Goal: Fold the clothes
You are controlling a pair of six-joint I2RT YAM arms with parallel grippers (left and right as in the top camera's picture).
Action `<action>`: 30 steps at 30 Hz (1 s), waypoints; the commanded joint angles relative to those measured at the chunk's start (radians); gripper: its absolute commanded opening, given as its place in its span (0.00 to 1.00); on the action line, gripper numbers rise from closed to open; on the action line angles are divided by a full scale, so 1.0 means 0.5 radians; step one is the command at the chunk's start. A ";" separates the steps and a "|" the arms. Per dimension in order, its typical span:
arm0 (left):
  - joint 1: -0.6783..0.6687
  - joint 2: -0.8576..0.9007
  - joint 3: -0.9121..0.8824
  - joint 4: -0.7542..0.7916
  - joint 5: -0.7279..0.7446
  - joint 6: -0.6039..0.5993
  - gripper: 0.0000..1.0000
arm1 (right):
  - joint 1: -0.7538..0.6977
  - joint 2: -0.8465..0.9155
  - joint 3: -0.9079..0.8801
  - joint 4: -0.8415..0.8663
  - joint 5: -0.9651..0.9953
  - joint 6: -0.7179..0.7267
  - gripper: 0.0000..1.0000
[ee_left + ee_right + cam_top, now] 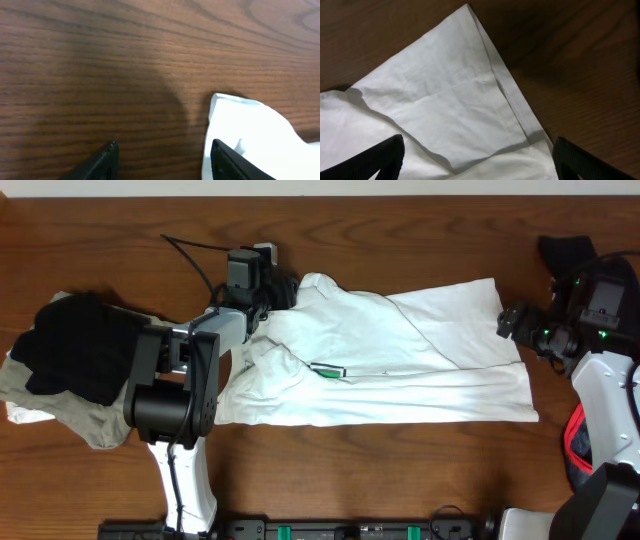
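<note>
Two black fingers (387,155) of the right gripper (479,142) sit close to its camera, spread wide apart. They hold nothing. Under them lies a corner of the white T-shirt (445,95), with a stitched hem along its edge. From above, this gripper is at the right end of the shirt.

The left gripper (164,146) has its fingers apart too, with bare wood between them. One finger is right at the edge of the shirt, but the fingers are not pinching it. From above, this gripper is at the top left end of the shirt.

The shirt lies spread out and wrinkled in the middle of the wooden table (400,480), with one flap folded over. Its small green logo (328,370) faces up. On the left side of the table a black cloth (75,345) lies on top of a tan cloth (60,420). At the right edge, beside the right arm, is a black and red cloth (574,445).
</note>
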 commanded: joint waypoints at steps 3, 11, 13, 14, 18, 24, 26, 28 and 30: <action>-0.021 0.005 0.031 -0.102 0.208 -0.010 0.59 | 0.014 0.011 0.000 -0.001 -0.014 -0.035 0.93; -0.015 0.005 0.031 -0.330 0.425 -0.008 0.61 | 0.015 0.011 0.000 -0.002 -0.014 -0.034 0.93; -0.015 0.005 0.031 -0.381 0.425 -0.009 0.61 | 0.015 0.011 0.000 -0.002 -0.014 -0.034 0.93; -0.015 0.005 0.031 -0.391 0.425 -0.008 0.59 | 0.015 0.011 0.000 -0.003 -0.014 -0.034 0.93; -0.015 0.005 0.031 -0.386 0.424 -0.008 0.24 | 0.015 0.011 0.000 -0.008 -0.014 -0.034 0.93; -0.009 -0.036 0.034 -0.230 0.424 0.014 0.12 | 0.015 0.011 0.000 -0.009 -0.014 -0.034 0.92; -0.003 -0.098 0.041 -0.134 0.425 0.011 0.13 | 0.015 0.011 0.000 -0.008 -0.014 -0.034 0.92; -0.002 -0.191 0.053 -0.069 0.425 0.011 0.12 | 0.015 0.011 0.000 -0.005 -0.014 -0.034 0.92; -0.002 -0.292 0.056 -0.035 0.424 0.012 0.13 | 0.015 0.015 0.000 0.010 -0.014 -0.034 0.91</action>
